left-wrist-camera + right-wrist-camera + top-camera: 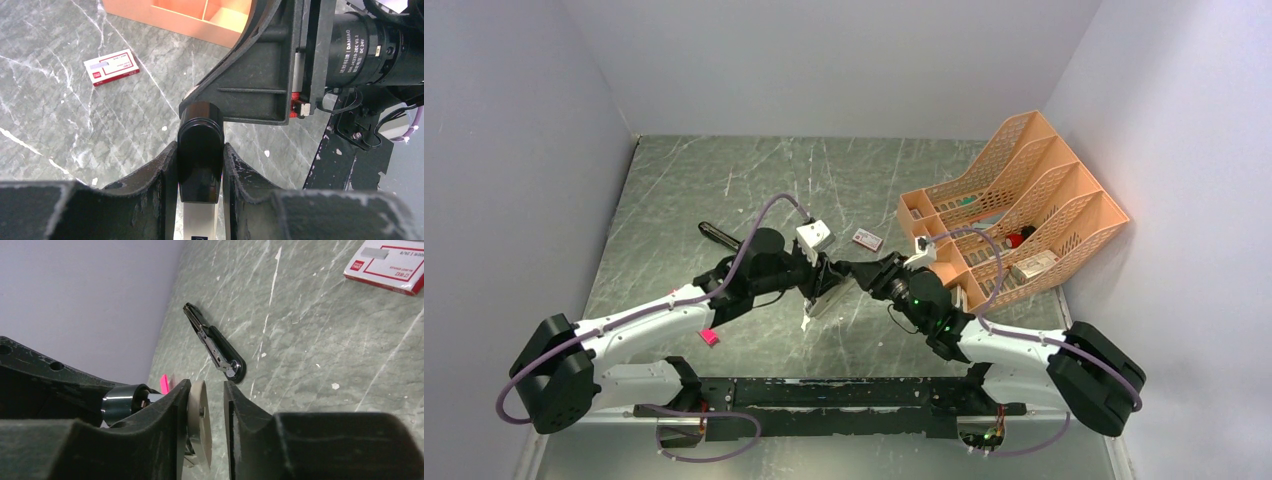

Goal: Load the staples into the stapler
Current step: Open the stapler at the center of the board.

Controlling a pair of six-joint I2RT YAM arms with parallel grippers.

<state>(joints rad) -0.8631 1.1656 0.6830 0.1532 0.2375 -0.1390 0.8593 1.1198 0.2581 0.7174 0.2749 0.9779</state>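
The black stapler [720,236] lies on the table at the far left, apart from both grippers. In the right wrist view [215,346] it lies open with its chrome rail showing. The red-and-white staple box [867,238] lies flat near the middle [111,66] [387,267]; no loose staple strips show. My left gripper [822,284] [200,150] is shut on a silver-grey stapler with a black tip [200,167] and holds it tilted. My right gripper [850,270] [206,386] is open around that stapler's pale end [199,417], which lies against one finger with a gap to the other.
An orange file rack [1014,205] stands at the right with small items in its slots; its edge shows in the left wrist view [190,17]. A pink plastic piece [709,337] lies near the left arm. Walls close the table on three sides.
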